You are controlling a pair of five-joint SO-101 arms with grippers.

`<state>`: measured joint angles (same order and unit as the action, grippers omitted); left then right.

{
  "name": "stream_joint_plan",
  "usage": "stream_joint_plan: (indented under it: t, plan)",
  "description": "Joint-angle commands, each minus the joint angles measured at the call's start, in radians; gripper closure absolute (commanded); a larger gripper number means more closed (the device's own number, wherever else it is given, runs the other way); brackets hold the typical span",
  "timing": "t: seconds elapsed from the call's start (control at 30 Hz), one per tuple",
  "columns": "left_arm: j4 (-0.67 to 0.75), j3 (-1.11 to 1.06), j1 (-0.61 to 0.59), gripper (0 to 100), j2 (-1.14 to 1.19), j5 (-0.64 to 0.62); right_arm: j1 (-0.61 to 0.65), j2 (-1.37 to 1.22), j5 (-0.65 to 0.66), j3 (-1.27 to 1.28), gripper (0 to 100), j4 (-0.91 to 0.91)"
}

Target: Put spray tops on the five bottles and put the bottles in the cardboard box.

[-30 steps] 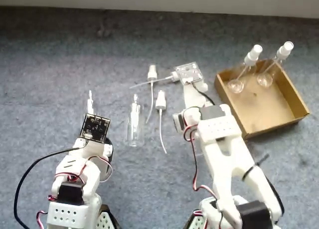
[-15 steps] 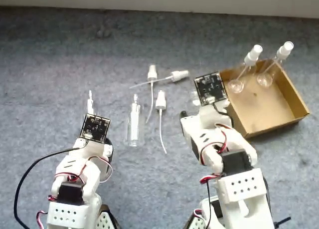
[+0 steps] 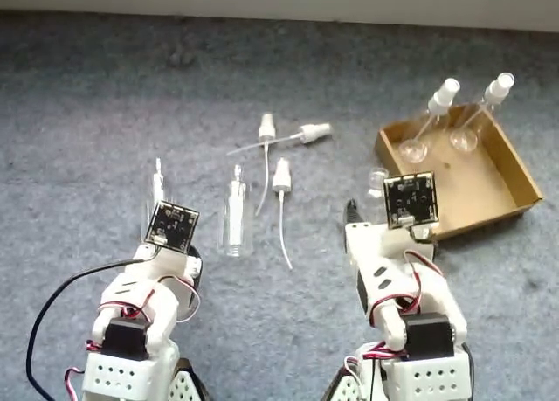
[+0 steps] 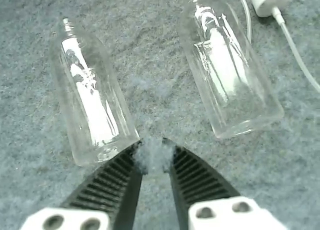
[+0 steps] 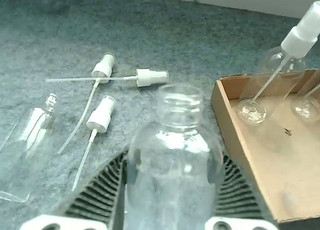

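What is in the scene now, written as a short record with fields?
Box: two capped bottles inside.
Carpet: two topless bottles lying; three loose tops.
Right jaws: shut on a third topless bottle, near the box.
Left jaws: shut, empty, at one lying bottle's base.

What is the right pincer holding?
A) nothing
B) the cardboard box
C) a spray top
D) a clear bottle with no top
D: the right wrist view shows the right pincer closed around a clear bottle whose neck is open and bare.
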<state>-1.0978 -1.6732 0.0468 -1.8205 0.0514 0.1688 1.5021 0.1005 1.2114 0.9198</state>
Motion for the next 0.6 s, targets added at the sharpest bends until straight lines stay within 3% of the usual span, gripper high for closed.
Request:
stream_joint_plan:
  t: [0.0,0.4,0.57]
  plan:
    - [-0.017,-0.021,0.018,100,-0.008,0.011,-0.012,0.061,0.005,0.025,86.7,-0.038]
    - [-0.164,0.185,0.015,100,-0.007,0.009,-0.012,0.213,0.003,0.136,86.7,-0.039]
    - [-0.239,0.309,0.013,100,-0.005,0.041,-0.013,0.213,-0.054,0.166,86.7,-0.091]
